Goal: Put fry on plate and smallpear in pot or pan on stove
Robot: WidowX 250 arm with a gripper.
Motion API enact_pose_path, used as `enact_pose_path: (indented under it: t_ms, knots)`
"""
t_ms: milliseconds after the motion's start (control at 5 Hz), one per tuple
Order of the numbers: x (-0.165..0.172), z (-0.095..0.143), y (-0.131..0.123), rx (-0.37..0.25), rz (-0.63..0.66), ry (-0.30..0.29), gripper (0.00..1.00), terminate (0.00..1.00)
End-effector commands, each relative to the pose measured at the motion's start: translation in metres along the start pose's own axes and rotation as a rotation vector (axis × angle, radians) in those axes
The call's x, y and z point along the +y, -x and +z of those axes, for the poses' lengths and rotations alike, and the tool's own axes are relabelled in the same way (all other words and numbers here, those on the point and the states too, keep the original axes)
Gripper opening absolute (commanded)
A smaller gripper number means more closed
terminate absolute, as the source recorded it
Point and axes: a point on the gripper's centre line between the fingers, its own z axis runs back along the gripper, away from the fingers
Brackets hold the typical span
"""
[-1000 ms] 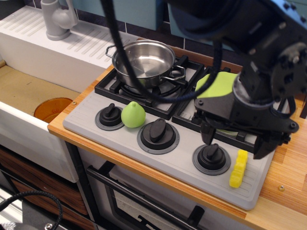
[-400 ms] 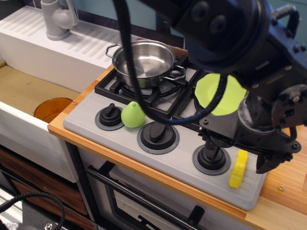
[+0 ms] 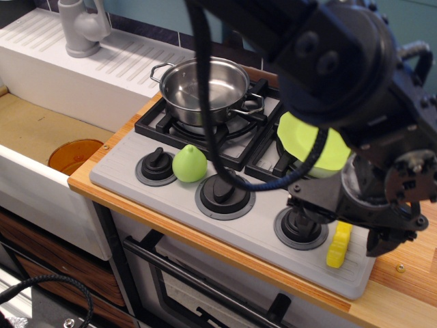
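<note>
We are holding the gripper (image 3: pixel 343 236) with fingers spread wide directly above the fry (image 3: pixel 339 244), straddling its front-to-back length.

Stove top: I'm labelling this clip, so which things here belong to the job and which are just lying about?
Part of the job:
fry, front right of stove
plate on right burner
smallpear between the knobs
pan on left burner
gripper over the fry

Just there:
faucet
orange drain in the sink
</note>
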Motion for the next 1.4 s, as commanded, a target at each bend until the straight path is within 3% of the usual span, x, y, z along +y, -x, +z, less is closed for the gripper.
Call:
enact_pose_path:
  t_ms: [0,400,600,1200]
  knots:
    - [-0.007,-0.006,0.001,-0.036,0.014,0.026,1.00,0.00]
    - [-0.009,-0.013,0.005,-0.042,0.022,0.025,1.00,0.00]
    - [-0.009,-0.012,0.004,-0.027,0.022,0.027,0.00,0.00]
    - [-0.007,-0.002,-0.002,0.005,0.028,0.032,0.00,0.00]
